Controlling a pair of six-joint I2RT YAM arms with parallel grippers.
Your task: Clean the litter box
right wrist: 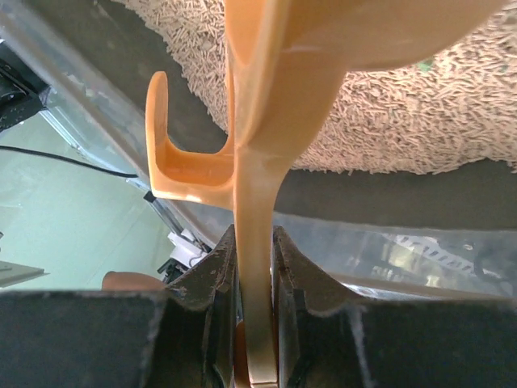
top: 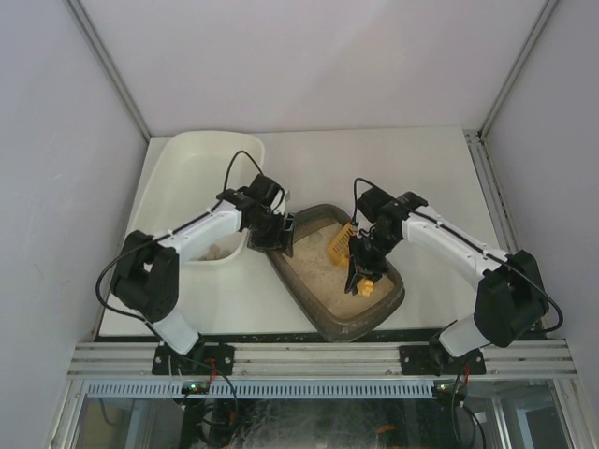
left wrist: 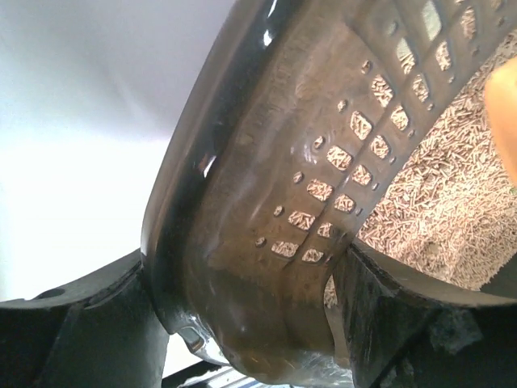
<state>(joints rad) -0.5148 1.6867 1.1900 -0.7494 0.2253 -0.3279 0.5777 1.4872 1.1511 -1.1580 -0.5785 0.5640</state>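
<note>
The litter box (top: 301, 297), a dark brown-grey tray of beige pellet litter (top: 318, 267), lies at an angle in the middle of the table. My left gripper (top: 278, 234) straddles its far-left corner rim. In the left wrist view the perforated wall (left wrist: 266, 162) fills the gap between the fingers (left wrist: 81, 323), and both appear to touch it. My right gripper (top: 363, 271) hangs over the litter, shut on the handle of an orange scoop (top: 342, 241). From the right wrist, the handle (right wrist: 258, 210) is pinched flat between the pads and the scoop head reaches over the litter (right wrist: 404, 121).
A larger white tub (top: 192, 178) stands at the back left, right beside the litter box corner, with some pale material at its near end (top: 220, 248). The table's front rail (top: 318, 355) runs just below the litter box. Grey walls enclose the table.
</note>
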